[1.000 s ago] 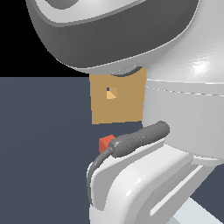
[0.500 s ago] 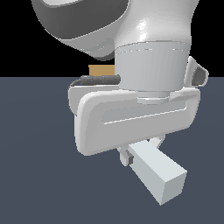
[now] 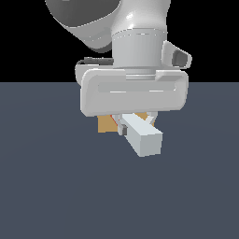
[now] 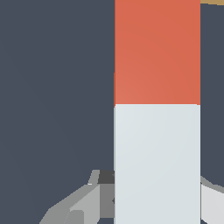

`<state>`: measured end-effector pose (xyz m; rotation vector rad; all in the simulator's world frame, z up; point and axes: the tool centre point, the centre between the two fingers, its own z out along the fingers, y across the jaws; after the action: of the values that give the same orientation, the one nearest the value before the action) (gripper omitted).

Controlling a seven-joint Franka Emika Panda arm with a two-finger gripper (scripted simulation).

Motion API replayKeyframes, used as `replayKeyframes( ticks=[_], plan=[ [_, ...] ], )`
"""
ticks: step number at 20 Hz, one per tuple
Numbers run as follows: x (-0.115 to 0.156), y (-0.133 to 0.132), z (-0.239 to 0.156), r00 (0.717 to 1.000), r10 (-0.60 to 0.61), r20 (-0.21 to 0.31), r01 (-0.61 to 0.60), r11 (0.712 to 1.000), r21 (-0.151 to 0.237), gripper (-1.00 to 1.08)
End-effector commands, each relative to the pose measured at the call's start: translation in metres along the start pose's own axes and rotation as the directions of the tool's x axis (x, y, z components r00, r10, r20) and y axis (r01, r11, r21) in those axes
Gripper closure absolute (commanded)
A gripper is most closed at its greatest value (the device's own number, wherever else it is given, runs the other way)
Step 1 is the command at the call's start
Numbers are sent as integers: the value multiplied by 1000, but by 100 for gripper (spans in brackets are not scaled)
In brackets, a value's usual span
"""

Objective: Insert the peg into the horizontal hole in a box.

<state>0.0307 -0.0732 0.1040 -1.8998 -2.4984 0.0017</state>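
Peg (image 3: 144,137), clamped at its white half by the gripper (image 3: 134,122), has swung from a second ago to aim its red end toward the box (image 3: 106,124) behind, readying insertion.

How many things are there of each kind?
Peg: 1
Box: 1
Gripper: 1
Total: 3
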Motion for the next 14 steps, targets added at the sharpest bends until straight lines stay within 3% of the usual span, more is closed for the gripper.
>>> replayKeyframes(
  ticks=[1,14],
  plan=[
    [14,2,-9,999,33,1,-33,999,-3,108],
    [46,11,-26,994,106,1,-106,994,-3,108]
  ],
)
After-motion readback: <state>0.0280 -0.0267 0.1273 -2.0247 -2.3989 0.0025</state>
